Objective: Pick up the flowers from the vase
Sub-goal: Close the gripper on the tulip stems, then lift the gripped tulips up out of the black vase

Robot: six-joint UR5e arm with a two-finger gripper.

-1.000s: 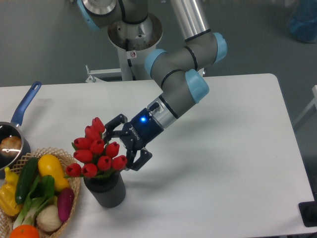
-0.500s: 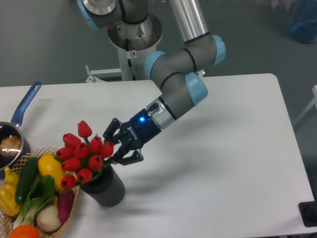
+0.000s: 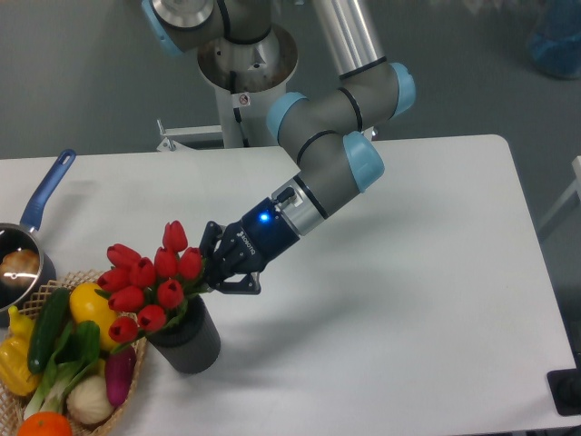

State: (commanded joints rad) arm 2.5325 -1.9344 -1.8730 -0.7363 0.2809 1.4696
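The flowers (image 3: 150, 282), a bunch of red tulip buds on green stems, stand in the vase (image 3: 189, 343), a short dark grey ribbed cylinder at the front left of the white table. The bunch leans to the left, over the basket. My gripper (image 3: 209, 272) reaches in from the right, just above the vase's mouth. Its dark fingers (image 3: 238, 287) are drawn together against the right side of the bunch, at the stems and leaves below the buds. The buds partly hide the fingertips. The stems are still inside the vase.
A wicker basket (image 3: 137, 357) with multicoloured vegetables sits right beside the vase on its left. A blue-handled metal saucepan (image 3: 45, 195) lies at the table's left edge. The robot's base (image 3: 245, 64) stands behind the table.
The gripper went from wide open beside the bunch to drawn together on it. The flowers were pushed to the left and now lean over the basket. The vase shifted slightly left.
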